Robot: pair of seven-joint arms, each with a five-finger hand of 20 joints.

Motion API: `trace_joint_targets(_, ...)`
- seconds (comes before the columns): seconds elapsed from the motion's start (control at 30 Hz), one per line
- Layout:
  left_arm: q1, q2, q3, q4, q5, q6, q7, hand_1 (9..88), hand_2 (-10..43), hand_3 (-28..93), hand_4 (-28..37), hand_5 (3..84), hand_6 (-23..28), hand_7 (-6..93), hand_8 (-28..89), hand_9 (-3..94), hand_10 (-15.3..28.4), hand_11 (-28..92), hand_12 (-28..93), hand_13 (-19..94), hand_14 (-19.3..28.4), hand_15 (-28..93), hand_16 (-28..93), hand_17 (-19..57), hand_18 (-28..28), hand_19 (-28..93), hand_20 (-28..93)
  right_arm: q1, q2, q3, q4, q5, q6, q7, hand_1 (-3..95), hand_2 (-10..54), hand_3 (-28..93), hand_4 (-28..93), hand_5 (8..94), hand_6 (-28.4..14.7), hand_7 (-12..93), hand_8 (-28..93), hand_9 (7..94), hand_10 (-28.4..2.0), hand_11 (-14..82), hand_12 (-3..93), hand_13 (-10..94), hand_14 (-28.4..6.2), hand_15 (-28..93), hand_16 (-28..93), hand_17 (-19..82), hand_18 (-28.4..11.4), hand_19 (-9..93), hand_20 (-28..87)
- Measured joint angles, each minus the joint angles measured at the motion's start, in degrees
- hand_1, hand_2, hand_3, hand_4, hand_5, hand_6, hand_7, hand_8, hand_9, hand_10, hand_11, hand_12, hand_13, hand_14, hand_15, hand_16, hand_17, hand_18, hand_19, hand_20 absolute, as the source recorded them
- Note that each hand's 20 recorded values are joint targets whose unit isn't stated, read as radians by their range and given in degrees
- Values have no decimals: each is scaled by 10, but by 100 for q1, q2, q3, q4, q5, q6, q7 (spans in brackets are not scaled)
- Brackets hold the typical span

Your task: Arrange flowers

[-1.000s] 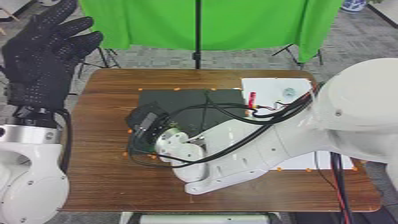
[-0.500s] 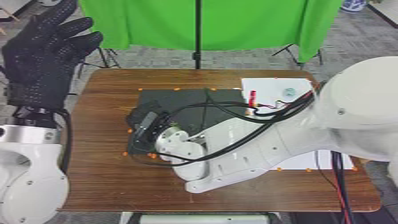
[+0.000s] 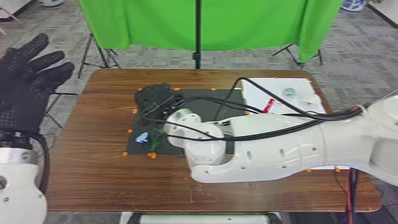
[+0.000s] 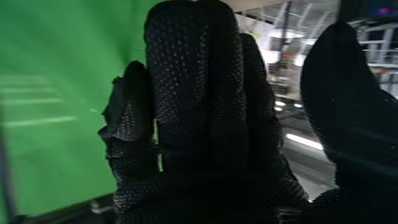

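In the head view my left hand point(image 3: 28, 82) is open at the left side, beyond the table's edge, with its fingers apart. My right hand point(image 3: 157, 100) lies over the far left part of the dark mat point(image 3: 191, 144), partly behind black cables. A blue flower point(image 3: 142, 138) with a green stem point(image 3: 155, 143) rests on the mat's near left part, nearer to the robot than my right hand and apart from it. In the right wrist view my right hand point(image 4: 209, 185) is open, its fingers straight and its thumb apart, with nothing held.
A white sheet point(image 3: 258, 86) on the table's right carries a small clear round item point(image 3: 290, 92), and a red object hangs on my right arm's cables over the sheet. My right arm point(image 3: 275, 135) spans the table with loose cables above it. Small orange markers point(image 3: 153, 155) edge the mat.
My right hand has risen, and the blue flower now shows. My left hand has shifted left and nearer. The red object has changed its slant and moved slightly right.
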Motion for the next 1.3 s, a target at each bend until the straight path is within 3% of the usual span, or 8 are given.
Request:
trace_joint_targets(0.13,343,-293,-142,-1,22,-6,-68,215,119,752,-283,358,104,131,-90,303,203,293,96,241,275,565,-120,-62,253,690,93,-730,613,991,-261,-99,-137,60,338,-94,764,-272,613,-7,167,-126,725,-133,229,149,715,-93,551,161,363,-204,897,205)
trace_joint_targets(0.23,466,-388,-144,-4,-1,7,-67,215,119,752,-283,358,104,132,-90,304,203,293,97,240,276,565,-120,-62,253,690,94,-1081,1038,1263,-318,-318,179,227,336,-91,764,-266,609,-8,167,-125,709,-140,223,149,702,-97,559,152,353,-205,897,198)
trace_joint_targets(0.37,573,-394,-178,-11,-56,38,-45,215,119,753,-283,358,105,132,-90,304,204,293,97,240,275,564,-120,-62,252,689,95,-1508,1614,1567,-362,-569,673,512,333,-92,772,-263,590,-16,166,-125,674,-149,215,147,677,-103,570,142,336,-208,894,188)
trace_joint_targets(0.8,616,-403,-57,-41,-80,87,-62,216,120,752,-283,358,105,132,-90,303,203,293,97,241,276,566,-121,-61,252,689,99,-3109,3338,3368,-911,-696,755,846,316,-91,762,-276,573,-21,163,-125,634,-161,207,142,644,-117,595,116,305,-215,895,175)
trace_joint_targets(1.07,444,-401,62,-30,-96,84,-120,218,121,753,-283,358,105,134,-91,303,204,296,97,241,277,569,-122,-59,253,692,101,-4038,3953,4625,-895,-512,632,1006,310,-93,755,-279,566,-22,156,-124,668,-172,200,138,650,-130,586,108,305,-225,891,179)
trace_joint_targets(1.2,414,-396,120,-28,-215,59,-79,218,122,753,-283,358,106,134,-91,304,204,298,96,242,278,570,-123,-59,254,693,101,-4185,4146,4757,-781,-392,436,1117,309,-91,746,-280,562,-21,148,-119,703,-178,192,139,682,-129,569,113,322,-235,900,186)
trace_joint_targets(1.3,413,-393,149,-26,-469,20,1,218,122,753,-283,359,107,134,-91,305,206,299,96,242,278,571,-123,-59,254,694,101,-4448,4181,5116,-731,-193,41,1167,308,-88,735,-277,553,-15,138,-118,755,-174,191,139,725,-122,550,123,348,-245,916,194)
